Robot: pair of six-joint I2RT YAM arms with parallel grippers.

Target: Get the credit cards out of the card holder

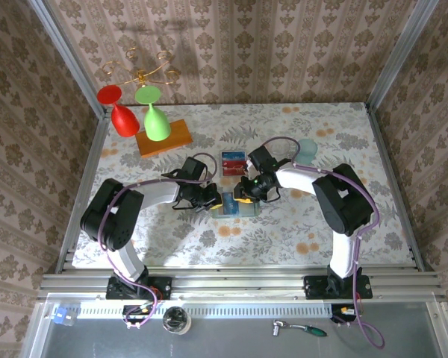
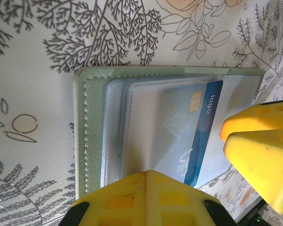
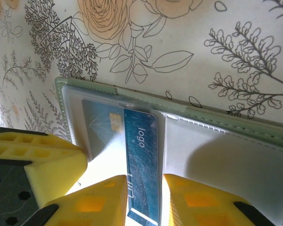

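1. Yellow fingertips of my left gripper [image 2: 146, 181] are closed together and planted on the clear pockets of the card holder [image 2: 92, 141]. They seem to be pinning it open on the table [image 1: 321, 216].
2. My right gripper [image 3: 145, 179] meets it from the other side with its fingers slightly parted. The bare strip of the blue card [image 3: 141, 155] shows between them, but I cannot tell whether they bear on it.
3. That card sits partway out of its sleeve, so I judge this extraction half done.
4. Just beyond the holder lie loose cards [image 1: 233, 162], red and blue showing. I'd count those as out.
5. I cannot see whether the other pockets hold more.
6. Farther back, the teal cup [image 1: 308, 149] and the wooden block [image 1: 172, 138] stand well apart from the work.
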